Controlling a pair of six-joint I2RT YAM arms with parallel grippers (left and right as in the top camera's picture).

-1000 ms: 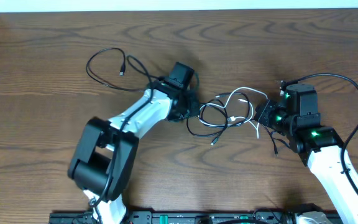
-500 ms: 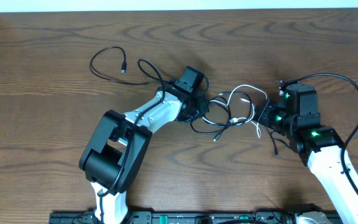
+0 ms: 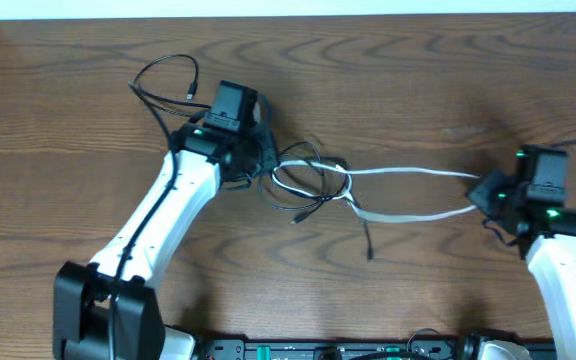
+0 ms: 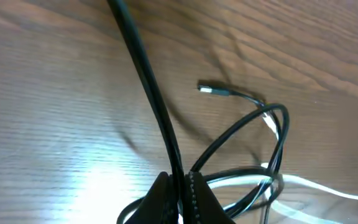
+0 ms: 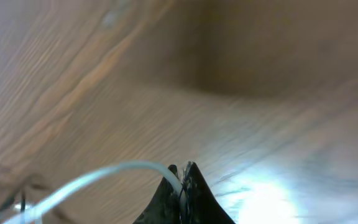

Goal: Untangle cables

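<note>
Wood-grain table (image 3: 418, 80) carries the knot (image 3: 313, 185), where the black cables (image 3: 298, 205) and the white cable (image 3: 408, 172) loop through one another. We have the left gripper (image 4: 180, 182) clenched on 1 strand of the black cables just left of the knot. The right gripper (image 5: 182, 175) is pinched on the white cable well to the right of the knot. We judge that the 2 holds sit on opposite sides so the arms can pull apart. The white cable runs as 2 nearly straight strands from the knot to the right claw, taut enough to draw its loops out, while the left claw anchors the black bundle. A slack black loop (image 3: 163, 75) trails further left of the knot, beyond the left gripper, and 1 loose plug end (image 3: 369, 255) lies below and to the right of the knot.
</note>
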